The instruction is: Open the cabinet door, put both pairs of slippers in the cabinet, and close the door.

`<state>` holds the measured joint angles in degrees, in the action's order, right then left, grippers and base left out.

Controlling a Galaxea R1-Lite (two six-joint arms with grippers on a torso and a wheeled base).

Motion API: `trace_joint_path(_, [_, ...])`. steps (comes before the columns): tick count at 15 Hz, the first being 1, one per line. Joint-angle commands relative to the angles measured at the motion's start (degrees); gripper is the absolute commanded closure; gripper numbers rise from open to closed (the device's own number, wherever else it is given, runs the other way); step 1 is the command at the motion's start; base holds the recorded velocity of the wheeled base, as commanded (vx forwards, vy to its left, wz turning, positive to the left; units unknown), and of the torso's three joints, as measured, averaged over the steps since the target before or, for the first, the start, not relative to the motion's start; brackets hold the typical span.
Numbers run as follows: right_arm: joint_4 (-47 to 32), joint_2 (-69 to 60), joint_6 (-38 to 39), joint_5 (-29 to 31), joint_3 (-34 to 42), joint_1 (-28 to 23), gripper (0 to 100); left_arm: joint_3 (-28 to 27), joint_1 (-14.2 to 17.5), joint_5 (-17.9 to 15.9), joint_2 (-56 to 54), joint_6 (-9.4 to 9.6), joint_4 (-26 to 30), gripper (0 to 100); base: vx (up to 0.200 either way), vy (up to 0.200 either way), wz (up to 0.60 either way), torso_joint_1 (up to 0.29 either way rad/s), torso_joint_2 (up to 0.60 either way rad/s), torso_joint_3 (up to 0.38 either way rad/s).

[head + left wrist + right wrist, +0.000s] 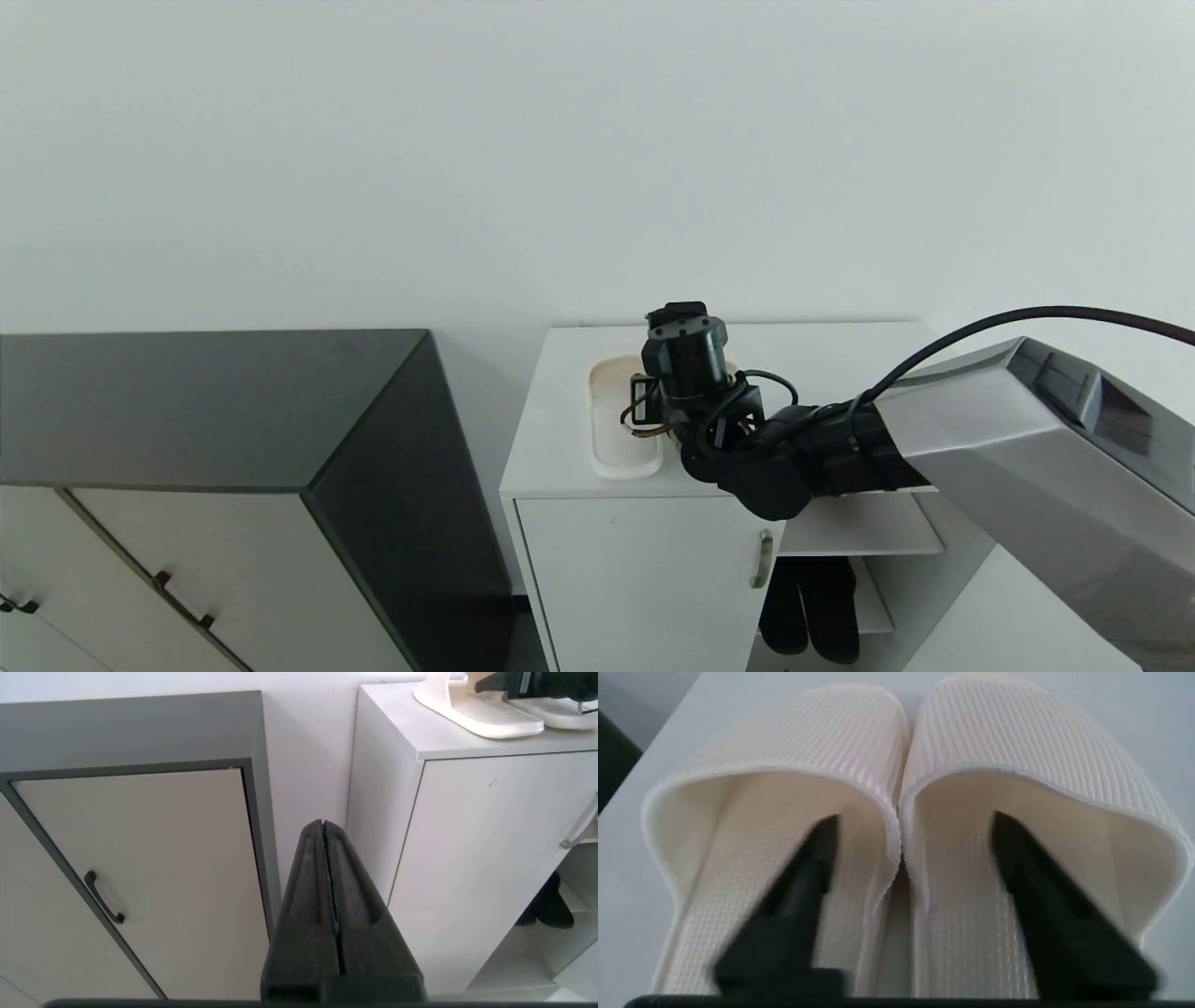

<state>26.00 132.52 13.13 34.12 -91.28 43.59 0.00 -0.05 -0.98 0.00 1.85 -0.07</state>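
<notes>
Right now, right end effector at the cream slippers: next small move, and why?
Probably close the right end effector on the cream slippers. Its open fingers sit one inside each slipper, with both inner strap edges between them, so a pinch should grab the pair together. The black slippers already lie in the cabinet.

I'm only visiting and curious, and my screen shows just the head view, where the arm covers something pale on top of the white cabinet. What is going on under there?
Observer: The right wrist view shows a pair of cream slippers lying side by side. The right tool is open, with one of its fingers inside each slipper.
Visitor: And is there a second arm somewhere?
Observer: Yes. The left tool is shut and empty, pointing towards the gap between the dark cabinet and the white cabinet.
</notes>
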Motion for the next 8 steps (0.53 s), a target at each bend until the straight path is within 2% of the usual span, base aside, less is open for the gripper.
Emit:
trace_joint_path(1, [0.01, 0.81, -0.30, 0.07, -0.30, 0.00, 100, 0.00, 0.05, 0.01, 0.09, -0.01, -0.01, 100, 0.000, 0.000, 0.00, 0.000, 0.00, 0.000])
trace_joint_path(6, [-0.43, -3.41, -1.44, 0.07, 1.02, 0.53, 100, 0.00, -0.04, 0.01, 0.00, -0.01, -0.01, 100, 0.000, 0.000, 0.00, 0.000, 0.00, 0.000])
trace_joint_path(8, [-0.43, -8.42, -1.44, 0.07, 5.59, 1.58, 100, 0.00, 0.05, 0.01, 0.09, -0.01, -0.01, 100, 0.000, 0.000, 0.00, 0.000, 0.00, 0.000])
